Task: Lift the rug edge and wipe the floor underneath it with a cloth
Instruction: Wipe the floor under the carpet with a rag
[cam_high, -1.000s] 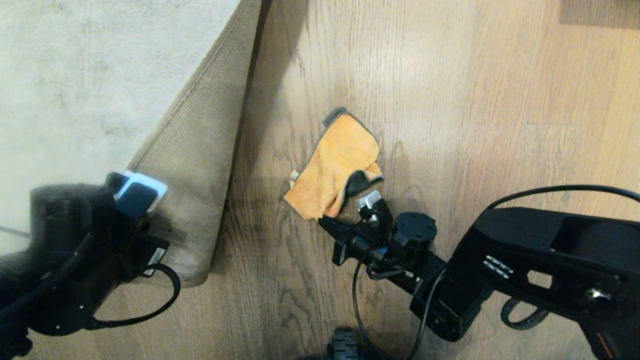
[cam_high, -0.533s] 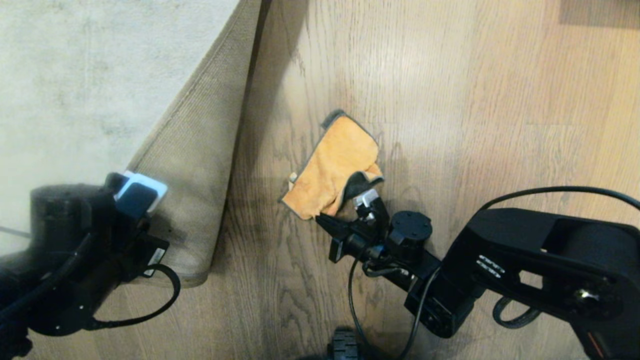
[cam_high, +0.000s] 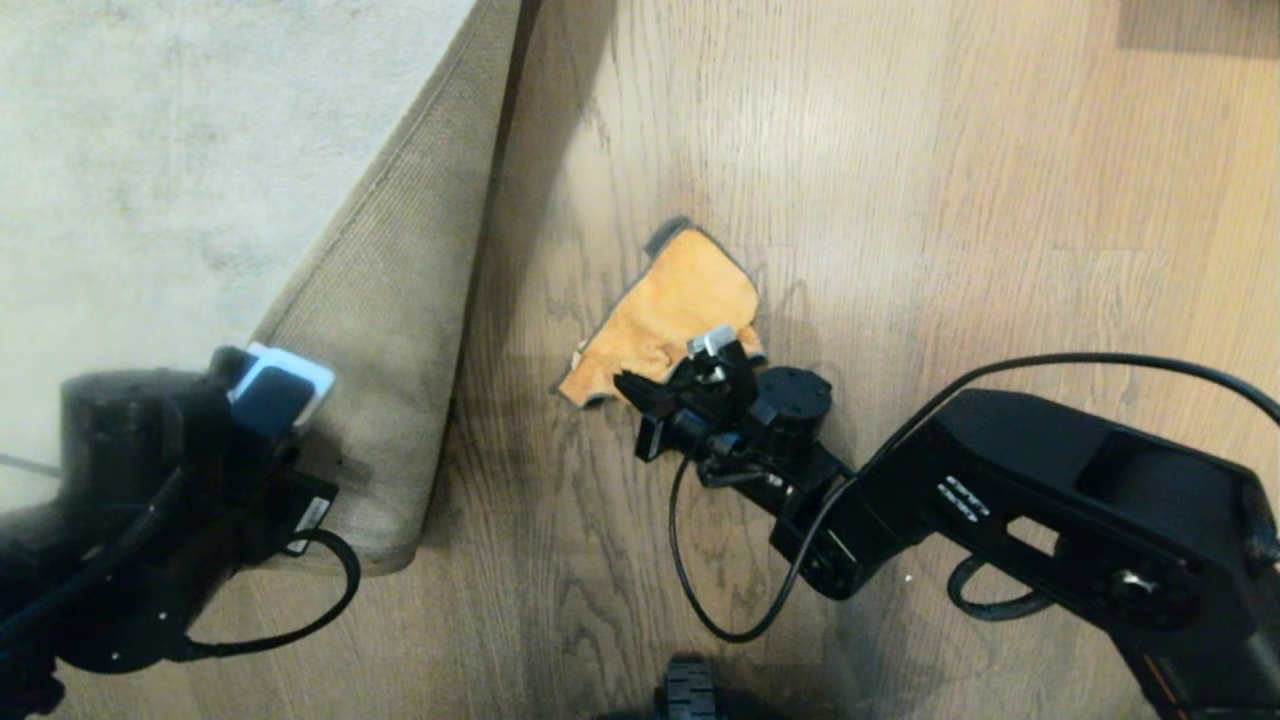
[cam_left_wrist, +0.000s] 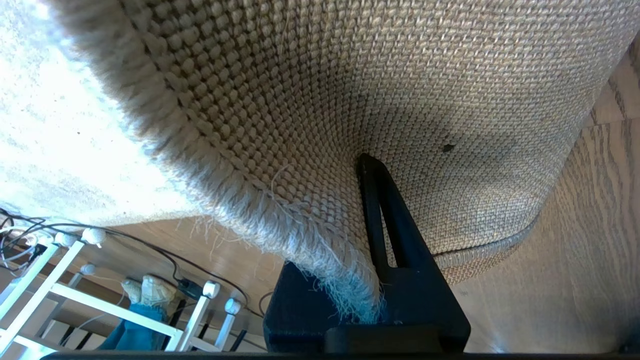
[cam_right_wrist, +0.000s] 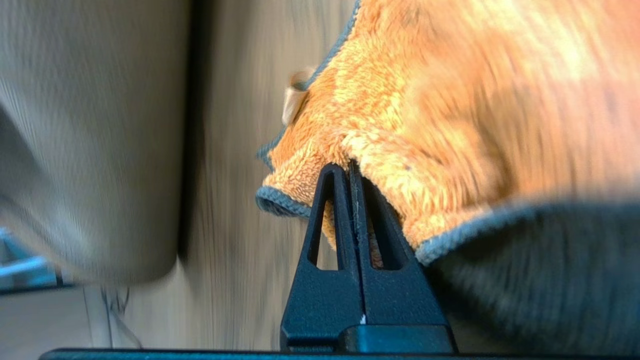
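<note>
Pushed forward since a second ago, the right gripper (cam_high: 655, 385), clenched on the cloth (cam_high: 665, 310), bunches it on the floor (cam_high: 900, 200) beside the rug edge (cam_high: 400, 330), which the left gripper (cam_left_wrist: 367, 200) grips raised at its left.

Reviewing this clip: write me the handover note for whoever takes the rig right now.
Left end effector: shut on the rug edge, holding it folded back, tan backing up.
Right end effector: shut on the cloth, which lies on the floor right of the lifted rug.
Done: edge lifted, cloth gripped and on the boards.
Left: wipe the exposed floor nearer the fold, then lower the rug.
</note>
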